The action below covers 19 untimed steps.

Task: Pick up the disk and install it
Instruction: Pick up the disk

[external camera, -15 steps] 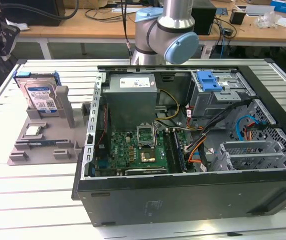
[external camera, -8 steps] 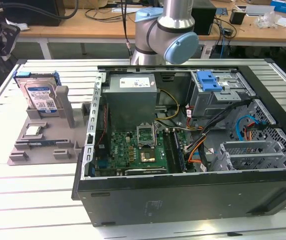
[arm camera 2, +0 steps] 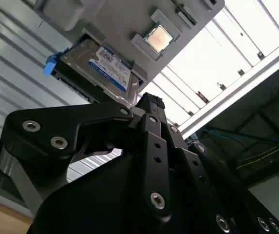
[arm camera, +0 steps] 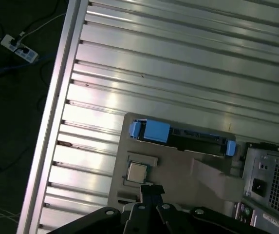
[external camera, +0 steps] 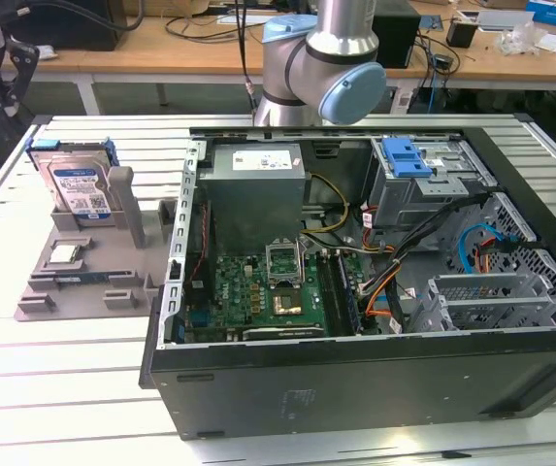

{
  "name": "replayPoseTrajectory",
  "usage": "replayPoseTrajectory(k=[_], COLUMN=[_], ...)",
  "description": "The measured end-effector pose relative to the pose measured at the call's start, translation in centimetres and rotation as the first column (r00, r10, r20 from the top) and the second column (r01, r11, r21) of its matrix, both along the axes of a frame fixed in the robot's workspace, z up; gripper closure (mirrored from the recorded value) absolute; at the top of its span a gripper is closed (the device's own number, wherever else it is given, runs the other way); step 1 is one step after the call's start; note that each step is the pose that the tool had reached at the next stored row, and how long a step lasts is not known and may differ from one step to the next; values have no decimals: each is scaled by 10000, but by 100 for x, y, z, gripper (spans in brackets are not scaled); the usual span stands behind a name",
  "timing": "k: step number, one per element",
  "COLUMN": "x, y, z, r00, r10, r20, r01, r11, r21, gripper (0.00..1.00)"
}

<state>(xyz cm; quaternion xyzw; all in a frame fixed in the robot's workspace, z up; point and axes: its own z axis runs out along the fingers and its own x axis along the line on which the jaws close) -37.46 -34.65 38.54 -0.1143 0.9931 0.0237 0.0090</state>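
Observation:
The disk [external camera: 79, 186] stands upright in a slot of a grey holder [external camera: 113, 277] on the slatted table, at the exterior view's left, beside the open computer case. It is silver with a white-and-blue label and blue side rails. In the second wrist view the disk [arm camera 2: 107, 66] shows its label; in the first wrist view the disk [arm camera: 151, 130] is seen edge-on from above. My gripper [arm camera 2: 151, 101] hangs well above the holder, shut with nothing in it, and its black tip [arm camera: 152, 189] sits over the holder's near part.
The open computer case [external camera: 510, 383] lies on the table, with a grey power supply [external camera: 256, 180], a motherboard [external camera: 268, 286] and a drive cage with a blue latch [external camera: 408, 155]. A processor chip [external camera: 64, 254] rests on the holder. A power strip [arm camera: 20, 46] lies on the floor.

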Motion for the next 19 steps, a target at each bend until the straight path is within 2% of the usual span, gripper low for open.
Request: replayPoseTrajectory(k=[2,4,7,11,15,16,19], x=[0,0,0,0,0,0,0], y=[0,0,0,0,1,1,1], z=[0,0,0,0,0,0,0], r00=[9993,9951,9835,9698,9516,9448,9306], r10=[372,989,1811,2438,3073,3276,3661], r20=[0,0,0,-1,0,0,0], r01=[-372,-989,-1811,-2438,-3073,-3276,-3661], r11=[9993,9951,9835,9698,9516,9448,9306], r21=[0,0,0,0,1,0,0], gripper=[89,89,89,89,89,89,89])
